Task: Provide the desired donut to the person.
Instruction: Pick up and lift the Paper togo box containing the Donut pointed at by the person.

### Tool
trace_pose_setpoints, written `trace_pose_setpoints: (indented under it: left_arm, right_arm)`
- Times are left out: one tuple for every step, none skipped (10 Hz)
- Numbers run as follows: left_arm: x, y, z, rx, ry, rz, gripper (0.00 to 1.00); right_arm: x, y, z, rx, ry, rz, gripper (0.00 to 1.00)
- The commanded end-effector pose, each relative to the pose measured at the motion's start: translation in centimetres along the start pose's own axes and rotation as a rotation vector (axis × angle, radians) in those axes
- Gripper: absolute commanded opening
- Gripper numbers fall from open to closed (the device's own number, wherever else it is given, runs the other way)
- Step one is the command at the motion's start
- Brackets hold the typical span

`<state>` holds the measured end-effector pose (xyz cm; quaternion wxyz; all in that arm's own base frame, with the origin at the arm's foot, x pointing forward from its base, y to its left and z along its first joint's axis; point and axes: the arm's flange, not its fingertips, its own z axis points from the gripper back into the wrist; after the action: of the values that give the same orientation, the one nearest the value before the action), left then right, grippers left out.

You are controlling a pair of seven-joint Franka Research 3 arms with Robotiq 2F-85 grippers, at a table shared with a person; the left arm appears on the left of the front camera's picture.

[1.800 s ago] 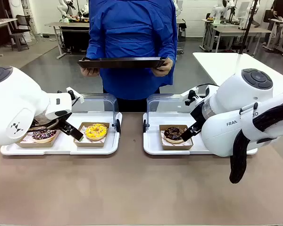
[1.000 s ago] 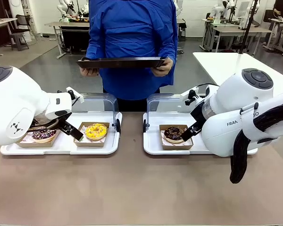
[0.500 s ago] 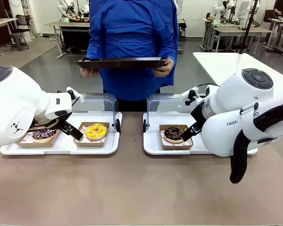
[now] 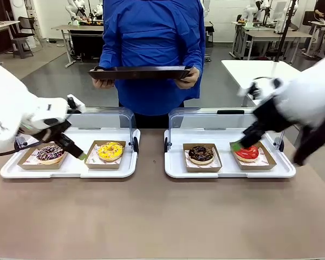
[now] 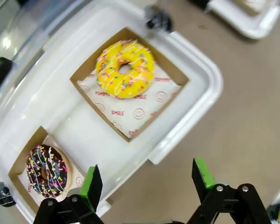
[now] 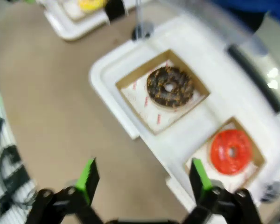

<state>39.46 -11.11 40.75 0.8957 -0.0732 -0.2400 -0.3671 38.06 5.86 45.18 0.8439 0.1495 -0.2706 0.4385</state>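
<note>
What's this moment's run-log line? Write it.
left fingers: open, empty | right fingers: open, empty | person in blue coat: holds flat black tray | yellow iced donut: in box, untouched

The person (image 4: 151, 38) in a blue coat stands at the far side holding a black tray (image 4: 141, 72) level.

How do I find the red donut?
On the long brown table, find the white plastic tray on the robot's right. It holds two brown cardboard boxes, and the shiny red ring donut lies in the outer one, farther from the table's middle. Its neighbour, the dark chocolate donut, is brown, not red.
</note>
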Motion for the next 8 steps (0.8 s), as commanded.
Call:
trace_pose_setpoints:
  left_arm:
    - [-9.4, -0.3, 5.0, -0.147, -0.026, -0.075, 1.00]
    - [-11.5, -0.1, 6.4, -0.190, -0.049, -0.089, 1.00]
    - [-13.9, -0.3, 7.5, -0.233, -0.082, -0.099, 1.00]
    - [-15.6, -0.4, 7.8, -0.249, -0.105, -0.092, 1.00]
    - [-16.5, -0.3, 8.2, -0.270, -0.130, -0.098, 1.00]
    - [-17.4, -0.1, 8.6, -0.282, -0.160, -0.114, 1.00]
    - [-18.4, 0.5, 9.2, -0.278, -0.198, -0.104, 1.00]
    - [-18.7, 1.1, 9.7, -0.279, -0.224, -0.101, 1.00]
  right_arm:
    - [-3.8, -3.7, 4.0, 0.044, 0.024, 0.042, 1.00]
    - [-4.8, -4.3, 5.0, 0.075, -0.016, 0.058, 1.00]
    - [-5.9, -4.9, 5.9, 0.097, -0.069, 0.064, 1.00]
    - [-7.0, -5.4, 6.5, 0.109, -0.106, 0.053, 1.00]
    - [-7.7, -5.8, 6.9, 0.119, -0.143, 0.038, 1.00]
    - [-8.2, -6.1, 7.1, 0.110, -0.183, 0.027, 1.00]
    - [-8.5, -6.2, 7.4, 0.111, -0.211, 0.027, 1.00]
    - [-8.4, -6.0, 7.8, 0.100, -0.234, 0.026, 1.00]
